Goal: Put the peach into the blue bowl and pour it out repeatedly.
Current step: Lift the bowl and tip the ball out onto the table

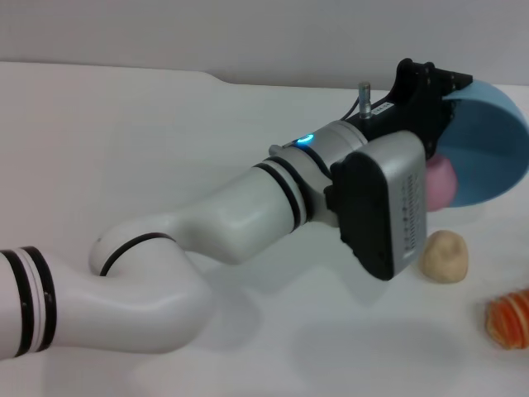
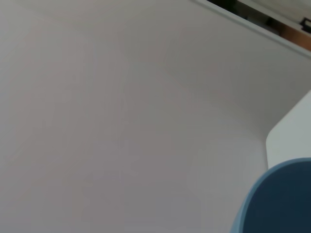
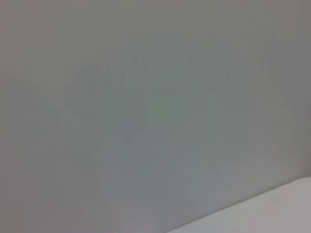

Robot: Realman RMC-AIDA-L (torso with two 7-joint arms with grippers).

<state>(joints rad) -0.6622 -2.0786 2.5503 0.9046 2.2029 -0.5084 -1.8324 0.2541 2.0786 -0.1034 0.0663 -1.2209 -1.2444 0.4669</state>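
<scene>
Head view: left arm reaches across the white counter (image 1: 124,141) from lower left to upper right. Its black left end effector (image 1: 446,103) sits at the rim of the round, smooth light-blue plastic bowl (image 1: 492,149) and is clamped on that rim. Bowl is tipped on its side w/ the opening facing the arm, raised off the counter surface as far as the view shows.

The small round pink-magenta toy peach (image 1: 442,184) shows just below the wrist housing, at the bowl's lower lip; partly hidden by the grey camera block, so can't tell whether it's resting inside the bowl or already at the edge of it.

On the counter near the bowl, below it: 1 pale beige lumpy potato-like toy (image 1: 445,256), apart from the peach. Further toward the right edge, 1 orange-red striped toy fruit (image 1: 510,321), cut off by the frame, well apart from the beige lump.

Left wrist view: mostly plain grey wall (image 2: 121,121), w/ a curved piece of the blue bowl (image 2: 282,204) in 1 corner; own fingers not visible here.

Right wrist view: blank grey surface w/ a pale strip at 1 corner. Right end effector isn't seen in any view, so its state can't be told.
</scene>
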